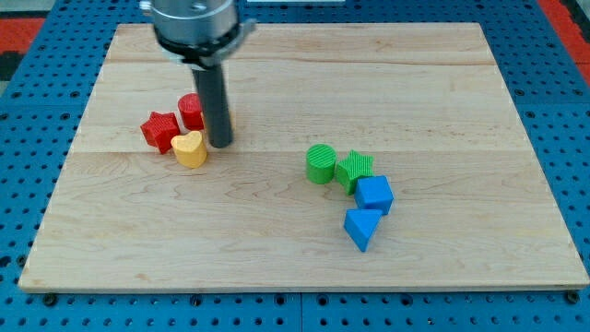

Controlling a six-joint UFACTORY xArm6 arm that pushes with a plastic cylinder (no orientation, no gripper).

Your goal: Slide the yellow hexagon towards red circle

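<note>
Near ridged red circle (191, 111) and yellow heart (190, 148): my tip (220, 144), jawless smooth dark rod.

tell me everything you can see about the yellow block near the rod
The yellow block looks like smooth plastic, heart-like in outline with a notched top rather than a clear hexagon. It lies flat on the wooden board, at the view's left. The red star touches its upper left; my tip stands just right of it, contact unclear.

My rod hangs upright from the view's top, my tip (220, 143) down on the board.
</note>
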